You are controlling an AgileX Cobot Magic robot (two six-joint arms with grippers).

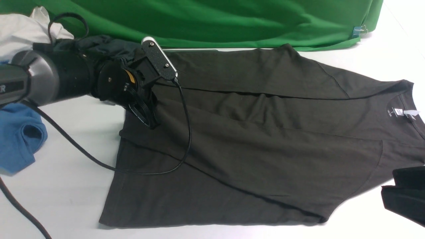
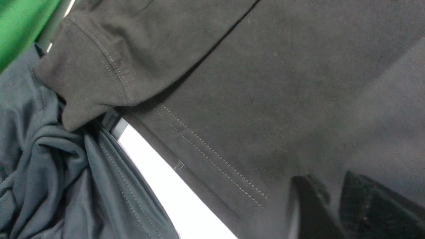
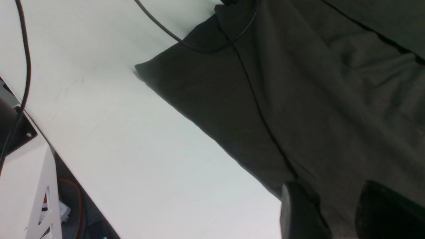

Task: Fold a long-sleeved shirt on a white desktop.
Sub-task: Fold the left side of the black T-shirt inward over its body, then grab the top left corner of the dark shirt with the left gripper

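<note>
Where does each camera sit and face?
Front: between the arms, facing forward over the dark olive-brown long-sleeved shirt on the white desktop; left arm shows.
Left wrist: on that arm, over shirt hem; left tool shows.
Right wrist: on that arm, over shirt edge and desktop; right tool shows.
All share the shirt.
</note>
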